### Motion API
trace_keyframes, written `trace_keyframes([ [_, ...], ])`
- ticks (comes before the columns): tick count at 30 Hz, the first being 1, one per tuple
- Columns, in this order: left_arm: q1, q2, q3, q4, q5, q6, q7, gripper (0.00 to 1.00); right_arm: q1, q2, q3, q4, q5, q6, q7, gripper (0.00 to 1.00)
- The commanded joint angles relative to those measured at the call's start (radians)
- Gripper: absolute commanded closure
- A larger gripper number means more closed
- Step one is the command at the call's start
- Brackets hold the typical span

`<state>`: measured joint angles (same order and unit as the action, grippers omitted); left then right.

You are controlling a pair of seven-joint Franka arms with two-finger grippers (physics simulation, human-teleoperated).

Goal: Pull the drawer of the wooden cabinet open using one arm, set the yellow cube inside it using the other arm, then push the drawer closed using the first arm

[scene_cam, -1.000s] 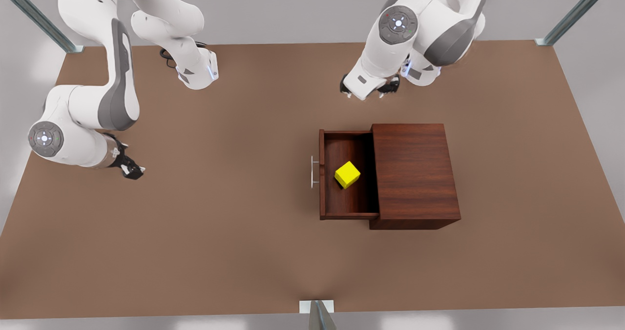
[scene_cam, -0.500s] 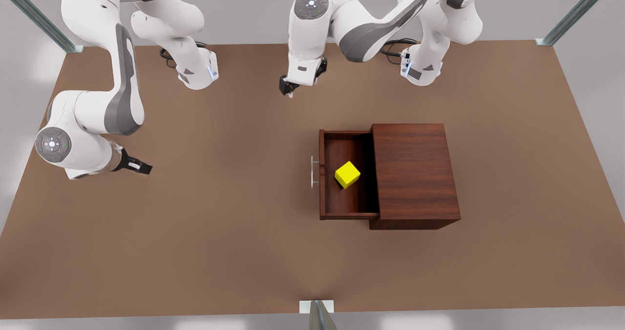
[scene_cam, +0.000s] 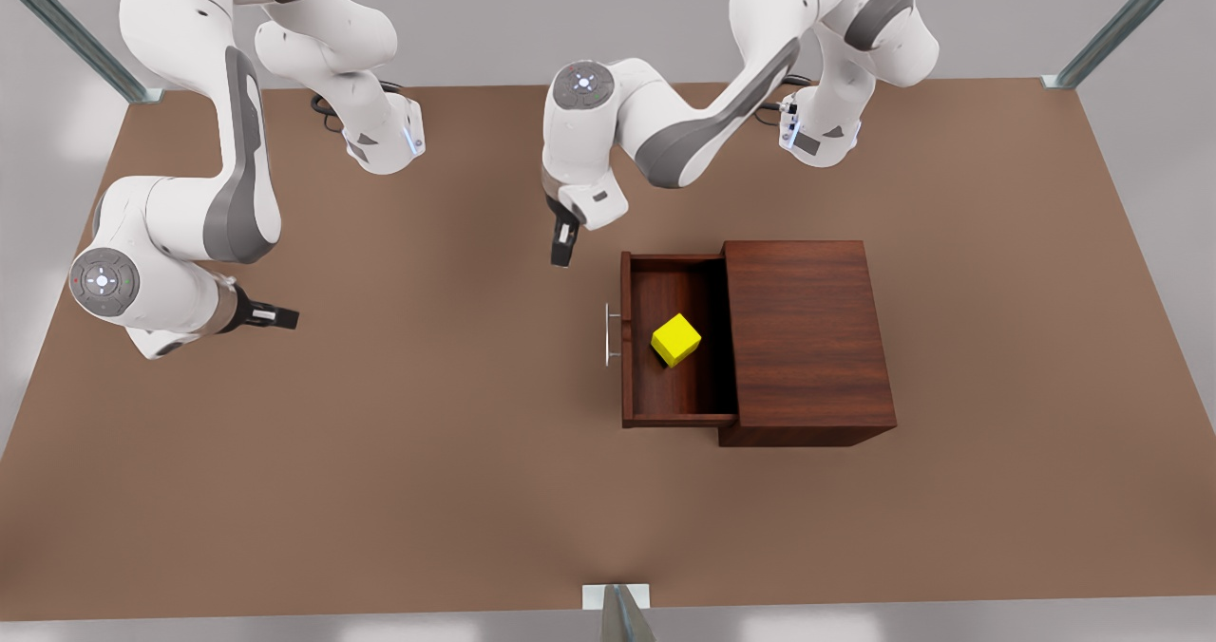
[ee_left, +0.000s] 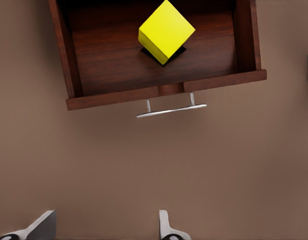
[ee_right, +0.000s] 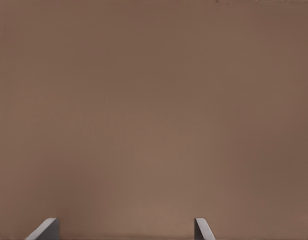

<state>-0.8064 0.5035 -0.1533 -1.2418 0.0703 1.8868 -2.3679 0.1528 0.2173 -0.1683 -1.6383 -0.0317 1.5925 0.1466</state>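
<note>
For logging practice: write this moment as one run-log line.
drawer open | yellow cube inside drawer | left gripper open, near drawer corner | right gripper open, waiting | next: likely push shut

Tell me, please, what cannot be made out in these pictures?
- Drawer back end: front view, under the cabinet top; left wrist view, past the edge.
- Cube underside: against the drawer floor, both views.
- Left tool, near the drawer, and right tool, over bare table: wrist views cut off all but fingertips.

Soft even light, faint shadows
</note>
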Motion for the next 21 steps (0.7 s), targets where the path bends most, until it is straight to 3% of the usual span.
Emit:
trace_keyframes([
  [1,0.000,0.009,0.000,-0.001,0.006,0.046,-0.533,0.00,0.001,0.001,0.000,0.000,0.000,-0.008,-0.160,0.00],
  [11,-0.008,0.089,0.008,0.007,0.008,0.123,-0.519,0.00,0.001,0.001,0.000,0.000,0.001,-0.013,-0.162,0.00],
  [15,0.016,0.096,0.021,-0.001,-0.070,0.164,-0.269,0.02,0.001,0.001,0.000,0.000,0.001,-0.013,-0.162,0.00],
  [16,0.023,0.095,0.021,-0.001,-0.072,0.163,-0.263,0.83,0.001,0.001,0.000,0.000,0.001,-0.013,-0.162,0.00],
  [17,0.021,0.096,0.021,-0.001,-0.073,0.160,-0.269,1.00,0.001,0.001,0.000,0.000,0.001,-0.013,-0.162,0.00],
  [21,0.019,0.142,0.021,-0.010,-0.073,0.161,-0.272,1.00,0.001,0.002,0.001,0.000,0.001,-0.013,-0.162,0.00],
])
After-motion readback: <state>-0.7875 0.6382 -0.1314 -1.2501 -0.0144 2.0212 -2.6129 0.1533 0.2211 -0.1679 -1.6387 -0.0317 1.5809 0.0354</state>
